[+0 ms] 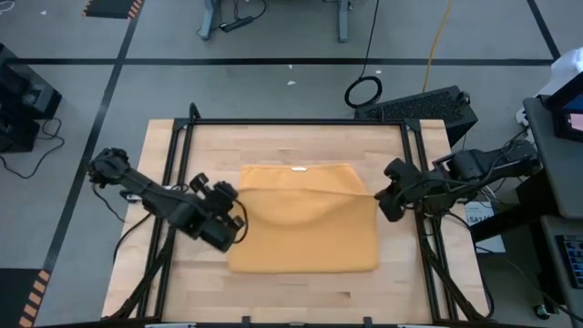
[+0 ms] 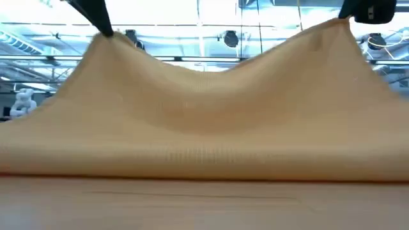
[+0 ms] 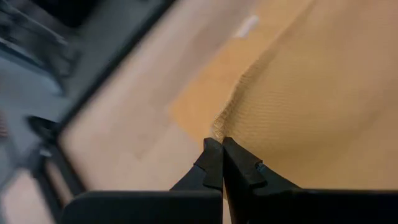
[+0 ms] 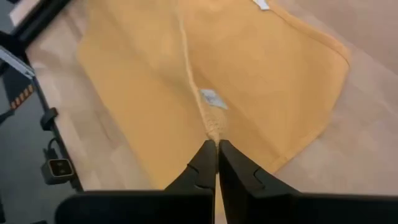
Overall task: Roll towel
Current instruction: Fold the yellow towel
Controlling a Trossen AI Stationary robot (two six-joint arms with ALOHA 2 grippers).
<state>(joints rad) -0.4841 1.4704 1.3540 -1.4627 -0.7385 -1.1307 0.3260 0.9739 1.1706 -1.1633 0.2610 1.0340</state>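
**Both grippers pinching the towel's edge**

The left gripper (image 3: 221, 144) is clenching the mustard-yellow towel (image 1: 305, 232) at its left corner, lifting it off the wooden table (image 1: 301, 296); the right gripper (image 4: 217, 147) is clamping the right corner likewise.

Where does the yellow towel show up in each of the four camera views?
High view: towel at the table's centre, between both arms.
Low view: towel fills the frame, lifted at two peaks.
Left wrist view: towel, its edge pinched by the left hand.
Right wrist view: towel, its edge pinched by the right hand.
Shared landmark: the lifted, sagging edge between the two hands.
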